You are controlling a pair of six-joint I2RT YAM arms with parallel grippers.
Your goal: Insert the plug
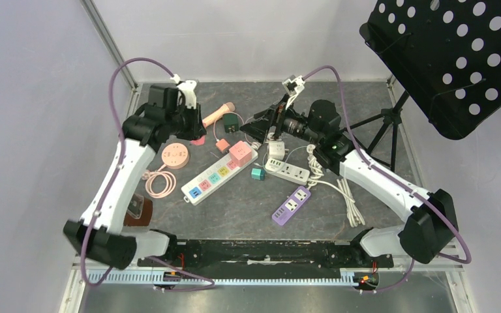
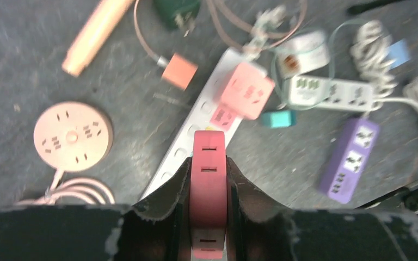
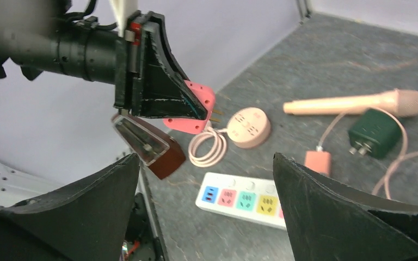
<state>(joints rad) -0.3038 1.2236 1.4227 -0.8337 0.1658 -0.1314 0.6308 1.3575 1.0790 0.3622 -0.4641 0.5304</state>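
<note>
My left gripper [image 2: 209,175] is shut on a flat pink plug [image 2: 209,179], held above the table's left side. In the right wrist view the same plug [image 3: 193,106] sticks out past the left gripper's black fingers [image 3: 163,87], its metal prongs pointing right. A long white power strip [image 1: 218,175] with coloured sockets lies on the grey mat below, and it carries a pink cube adapter [image 1: 240,152] at its far end. My right gripper [image 3: 204,157] is open with nothing between its fingers. It hovers over that strip [image 3: 245,198] and faces the left gripper.
A round pink socket [image 1: 175,156] with a coiled cord, a pink microphone [image 1: 218,113] and a dark green adapter [image 1: 231,122] lie at the back left. A white strip [image 1: 287,171], a teal cube [image 1: 257,173] and a purple strip [image 1: 291,205] lie to the right. A black perforated stand [image 1: 450,59] rises at the far right.
</note>
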